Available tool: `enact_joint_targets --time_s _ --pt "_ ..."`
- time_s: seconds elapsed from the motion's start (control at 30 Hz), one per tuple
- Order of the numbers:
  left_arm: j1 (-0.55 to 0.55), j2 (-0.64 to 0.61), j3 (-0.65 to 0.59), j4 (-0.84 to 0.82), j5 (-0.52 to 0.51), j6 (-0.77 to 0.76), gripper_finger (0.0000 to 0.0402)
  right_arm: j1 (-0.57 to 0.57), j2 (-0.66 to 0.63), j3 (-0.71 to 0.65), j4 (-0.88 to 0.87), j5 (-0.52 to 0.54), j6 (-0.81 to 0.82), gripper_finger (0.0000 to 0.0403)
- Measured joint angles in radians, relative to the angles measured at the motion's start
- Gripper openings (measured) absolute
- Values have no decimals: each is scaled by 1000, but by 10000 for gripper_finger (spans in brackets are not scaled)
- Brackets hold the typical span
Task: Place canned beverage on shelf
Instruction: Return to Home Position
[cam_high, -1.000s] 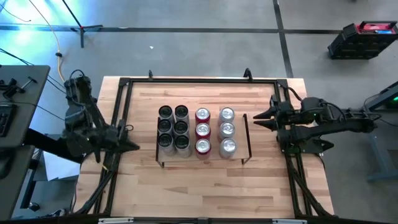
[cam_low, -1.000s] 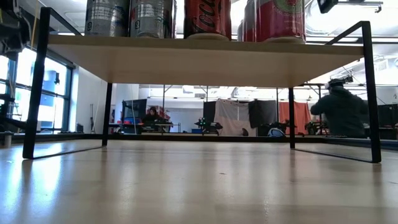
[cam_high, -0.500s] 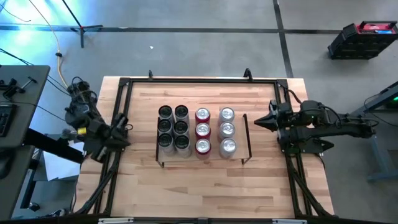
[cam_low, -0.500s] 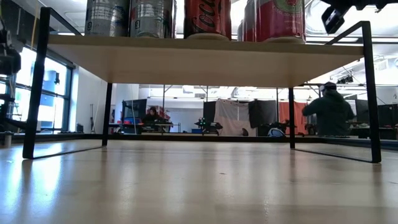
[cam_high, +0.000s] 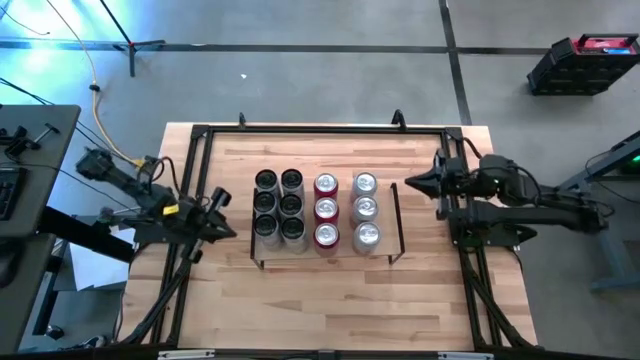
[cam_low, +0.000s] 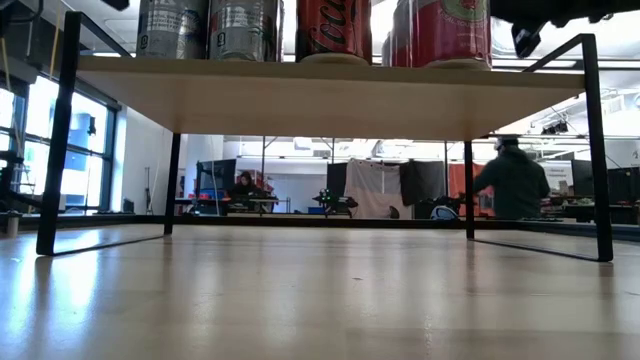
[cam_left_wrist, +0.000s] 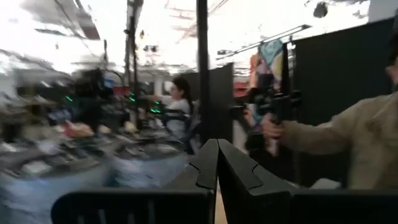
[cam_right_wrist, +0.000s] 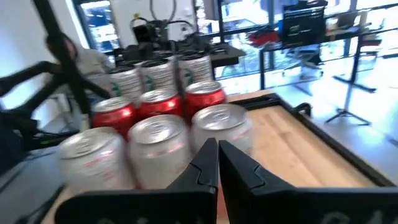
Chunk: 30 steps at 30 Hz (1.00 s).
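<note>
The shelf (cam_low: 330, 100) stands mid-table on its black wire end frames (cam_high: 397, 220). Several cans stand upright on its board: dark-topped ones (cam_high: 278, 205), red ones (cam_high: 326, 209) and silver ones (cam_high: 365, 208). My right gripper (cam_high: 408, 186) is shut and holds nothing. It hovers level just right of the shelf and points at the cans (cam_right_wrist: 158, 134). It also shows in the low view, above the shelf's right end (cam_low: 525, 35). My left gripper (cam_high: 230, 232) is shut with nothing in it, by the table's left rail, left of the shelf.
Black rails (cam_high: 320, 130) edge the wooden tabletop. Bare wood (cam_high: 330, 300) lies between the shelf and the near edge. A person (cam_low: 512, 180) stands in the room beyond the table, and a sleeve (cam_left_wrist: 348, 143) shows in the left wrist view.
My right gripper has shut with nothing between its fingers and has sunk a little beside the shelf's right end. My left arm has swung and turned its wrist, bringing the shut gripper toward the shelf. The cans and shelf have kept still.
</note>
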Motion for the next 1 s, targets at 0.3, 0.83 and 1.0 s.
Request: enact_joint_targets --time_s 0.3,0.83,1.0 --pt "268 -164 2 -305 83 -22 0 -312 207 0 164 -337 -78 0" --pt "445 -291 -225 -127 208 -134 0 -456 224 0 273 -577 -152 0" --pt "476 -342 -227 -170 219 -152 0 -482 221 -102 400 -648 -50 0"
